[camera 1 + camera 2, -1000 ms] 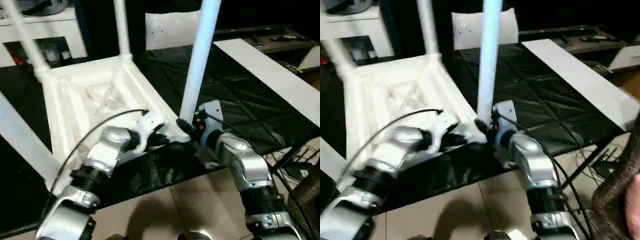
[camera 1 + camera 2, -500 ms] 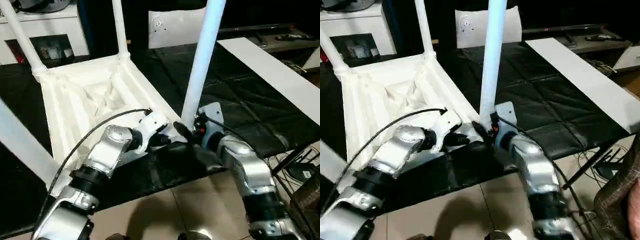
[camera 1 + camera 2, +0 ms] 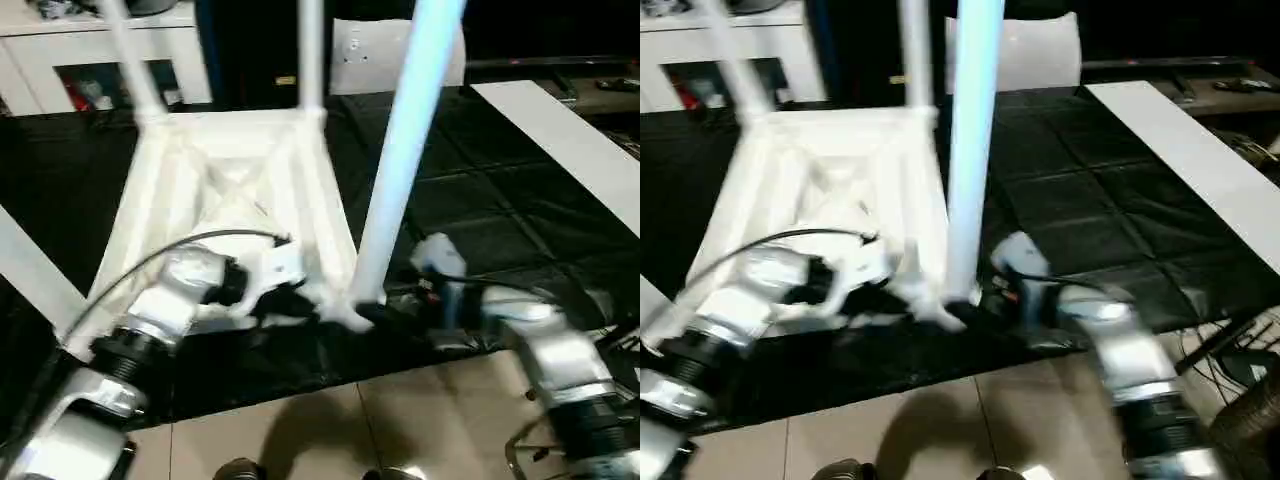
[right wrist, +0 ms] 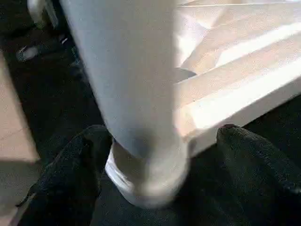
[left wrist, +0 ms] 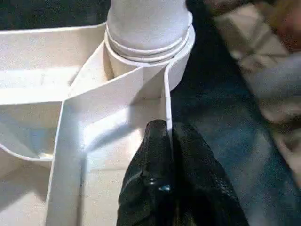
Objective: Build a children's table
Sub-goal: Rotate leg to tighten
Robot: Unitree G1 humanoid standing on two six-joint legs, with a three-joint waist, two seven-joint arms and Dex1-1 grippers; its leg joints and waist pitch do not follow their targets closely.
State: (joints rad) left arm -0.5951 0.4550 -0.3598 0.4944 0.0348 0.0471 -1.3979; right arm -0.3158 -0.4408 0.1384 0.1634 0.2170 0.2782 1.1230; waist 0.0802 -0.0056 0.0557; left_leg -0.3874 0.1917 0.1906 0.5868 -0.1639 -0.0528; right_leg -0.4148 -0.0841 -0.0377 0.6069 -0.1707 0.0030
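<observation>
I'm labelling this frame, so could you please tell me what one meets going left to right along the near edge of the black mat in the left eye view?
Left forearm → left gripper → near corner socket with its upright leg → right gripper → right forearm.

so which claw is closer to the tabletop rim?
Left. The left claw is pinched shut on the tabletop rim, just beside the corner socket. The right claw stands open around the near leg base, its fingers off the rim.
</observation>
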